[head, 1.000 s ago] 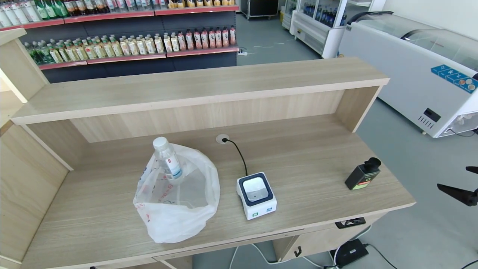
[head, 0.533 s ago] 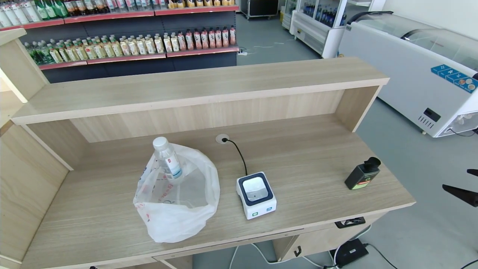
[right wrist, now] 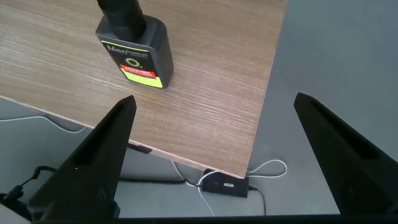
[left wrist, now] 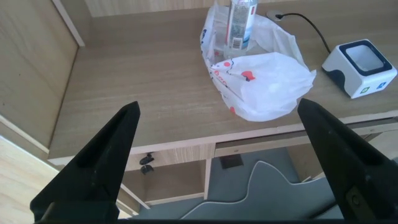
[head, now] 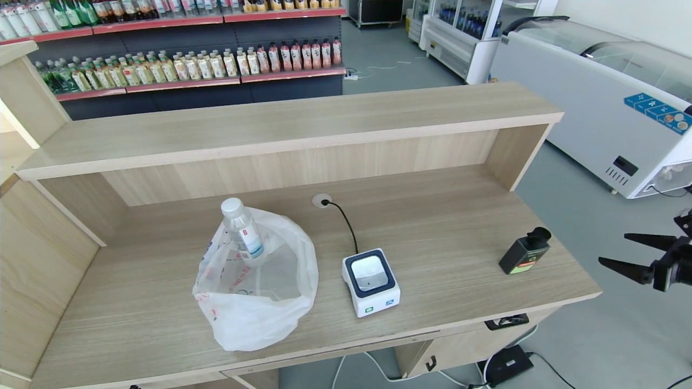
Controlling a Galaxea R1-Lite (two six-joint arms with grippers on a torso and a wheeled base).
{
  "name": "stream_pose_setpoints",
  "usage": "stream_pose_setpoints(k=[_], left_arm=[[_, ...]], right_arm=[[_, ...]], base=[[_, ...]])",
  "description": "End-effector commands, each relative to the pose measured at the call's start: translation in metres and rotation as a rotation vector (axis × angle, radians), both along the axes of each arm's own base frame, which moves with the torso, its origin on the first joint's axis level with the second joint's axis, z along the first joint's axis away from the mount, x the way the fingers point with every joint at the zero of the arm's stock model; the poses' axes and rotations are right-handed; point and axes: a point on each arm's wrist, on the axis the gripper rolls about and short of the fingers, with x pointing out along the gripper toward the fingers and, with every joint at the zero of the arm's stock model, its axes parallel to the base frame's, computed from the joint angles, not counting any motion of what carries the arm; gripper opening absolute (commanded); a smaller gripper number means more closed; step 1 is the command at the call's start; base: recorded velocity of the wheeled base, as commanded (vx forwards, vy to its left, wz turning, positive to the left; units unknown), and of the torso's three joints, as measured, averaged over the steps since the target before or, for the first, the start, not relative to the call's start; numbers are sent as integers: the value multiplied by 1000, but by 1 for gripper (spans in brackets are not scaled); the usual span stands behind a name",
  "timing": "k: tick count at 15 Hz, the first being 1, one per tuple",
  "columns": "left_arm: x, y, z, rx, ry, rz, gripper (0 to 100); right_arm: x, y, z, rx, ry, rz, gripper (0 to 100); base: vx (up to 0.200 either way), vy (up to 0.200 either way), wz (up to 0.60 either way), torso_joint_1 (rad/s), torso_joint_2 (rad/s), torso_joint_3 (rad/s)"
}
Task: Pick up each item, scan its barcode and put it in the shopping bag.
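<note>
The right gripper (head: pixel 612 248), fingers spread, swings back toward the black bottle (head: pixel 525 252), likely the next pick. The left gripper (left wrist: pixel 217 104) is spread too.

I lose the base of the water bottle (head: pixel 241 229) behind the shopping bag (head: pixel 259 302); in my right wrist view the frame edge crops the cap of the black bottle (right wrist: pixel 138 56)
</note>
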Motion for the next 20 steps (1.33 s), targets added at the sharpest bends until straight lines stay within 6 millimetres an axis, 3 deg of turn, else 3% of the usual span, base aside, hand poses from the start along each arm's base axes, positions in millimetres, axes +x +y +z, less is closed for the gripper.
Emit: stream_pose_setpoints(k=[1, 12, 20], left_arm=[[0, 0, 0, 0, 0, 1, 100], [0, 0, 0, 0, 0, 1, 100], [0, 0, 0, 0, 0, 1, 100]], right_arm=[[10, 7, -9, 18, 17, 40, 100], [70, 43, -31, 33, 26, 204, 100], [99, 82, -51, 54, 62, 319, 100]], base=[[0, 0, 0, 0, 0, 0], [0, 0, 0, 0, 0, 0], [0, 0, 0, 0, 0, 0]])
